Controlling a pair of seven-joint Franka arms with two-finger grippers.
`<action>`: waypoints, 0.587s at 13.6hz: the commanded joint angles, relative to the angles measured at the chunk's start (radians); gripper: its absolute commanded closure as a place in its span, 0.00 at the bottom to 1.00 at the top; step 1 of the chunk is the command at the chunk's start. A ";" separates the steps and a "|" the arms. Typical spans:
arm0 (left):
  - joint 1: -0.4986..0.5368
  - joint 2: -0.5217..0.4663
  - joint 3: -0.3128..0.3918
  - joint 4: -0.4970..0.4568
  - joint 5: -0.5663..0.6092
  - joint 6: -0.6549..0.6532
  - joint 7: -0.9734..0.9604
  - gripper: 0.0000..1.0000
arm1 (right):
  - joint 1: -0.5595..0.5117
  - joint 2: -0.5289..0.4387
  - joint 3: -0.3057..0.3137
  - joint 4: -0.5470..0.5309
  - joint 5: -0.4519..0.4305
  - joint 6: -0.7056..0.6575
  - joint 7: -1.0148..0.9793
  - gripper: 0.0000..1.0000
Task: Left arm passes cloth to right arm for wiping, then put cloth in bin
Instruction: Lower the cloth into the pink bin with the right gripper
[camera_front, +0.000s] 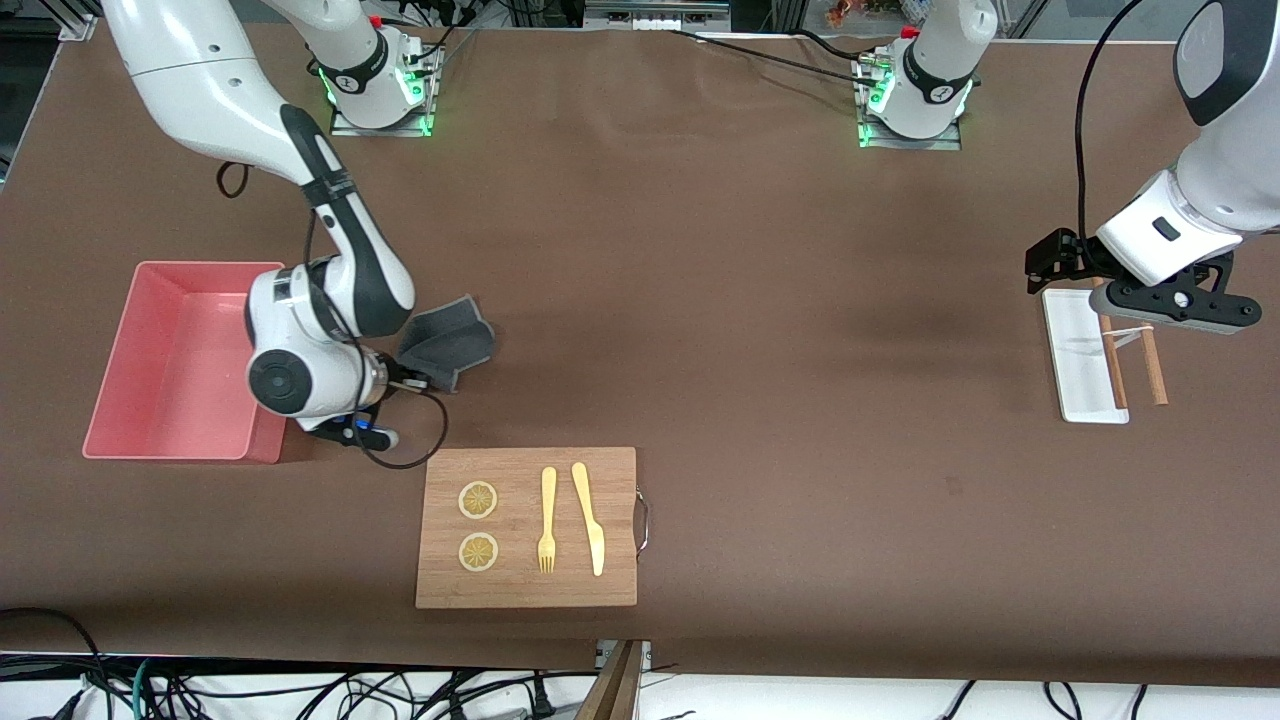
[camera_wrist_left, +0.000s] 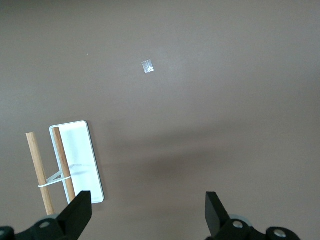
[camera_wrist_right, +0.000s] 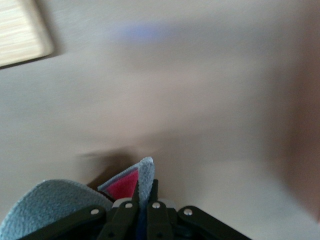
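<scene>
Robot lab. Two robot arm bases (camera_front: 378, 75) bolted onto brown-covered desk (camera_front: 750, 300), green lights lit. Loose cables (camera_front: 300, 690) piled under desk edge. Metal frame seen at back.

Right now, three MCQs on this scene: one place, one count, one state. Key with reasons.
1. The cloth is:
A. in the bin
B. in the right gripper, beside the bin
C. on the board

2. Lemon slices on the board:
A. one
B. two
C. four

3. The left gripper is:
A. open, holding nothing
B. shut on the cloth
C. shut on a fork

Key: B, the right gripper pinches the cloth next to the pink bin. B, two slices show. A, its jaws stand apart over the white tray.
</scene>
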 joint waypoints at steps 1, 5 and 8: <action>-0.002 -0.018 0.007 -0.015 -0.015 -0.003 0.023 0.00 | -0.005 -0.041 -0.026 -0.005 -0.010 -0.048 -0.081 1.00; 0.000 -0.018 0.007 -0.015 -0.015 -0.003 0.025 0.00 | -0.049 -0.195 -0.026 0.097 -0.010 -0.355 -0.092 1.00; 0.000 -0.018 0.007 -0.015 -0.017 -0.004 0.025 0.00 | -0.111 -0.258 -0.032 0.191 -0.048 -0.545 -0.236 1.00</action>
